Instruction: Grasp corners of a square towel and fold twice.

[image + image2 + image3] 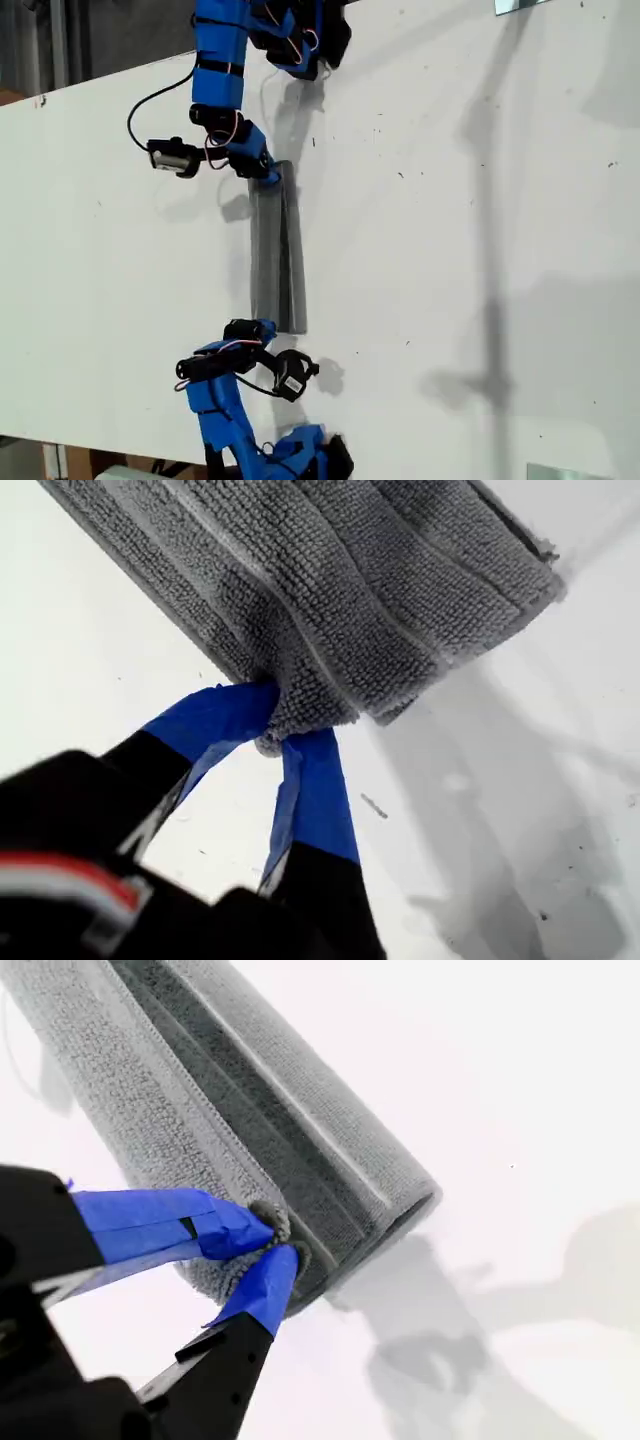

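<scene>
Meanwhile, folded towel (276,255) between both end effectors.

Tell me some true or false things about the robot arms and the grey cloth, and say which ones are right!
1. My first gripper is pinching a corner of the towel. True.
2. The towel lies spread out flat as a full square. False: it is doubled over into a long narrow strip.
3. My second gripper is shut on a corner of the towel too. True.
4. Both arms hold the same end of the towel. False: in the exterior view one arm is at each end of the strip.
5. The towel rests on a white table. True.
6. The towel is red. False: it is grey with thin pale stripes.
</scene>
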Controlling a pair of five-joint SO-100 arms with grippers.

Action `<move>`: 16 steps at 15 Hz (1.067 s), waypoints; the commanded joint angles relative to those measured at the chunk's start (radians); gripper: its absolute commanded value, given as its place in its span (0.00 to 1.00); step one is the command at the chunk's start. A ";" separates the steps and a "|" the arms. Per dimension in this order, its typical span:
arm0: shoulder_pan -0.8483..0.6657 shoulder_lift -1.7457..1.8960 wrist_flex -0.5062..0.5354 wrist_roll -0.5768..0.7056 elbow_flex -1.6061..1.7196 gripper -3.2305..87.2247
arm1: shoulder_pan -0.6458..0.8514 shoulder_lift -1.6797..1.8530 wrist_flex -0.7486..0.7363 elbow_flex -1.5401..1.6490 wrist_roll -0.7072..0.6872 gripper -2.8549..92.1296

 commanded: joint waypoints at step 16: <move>0.002 0.345 0.104 0.028 0.032 0.36 | 0.235 -0.109 -0.092 0.089 -0.057 0.40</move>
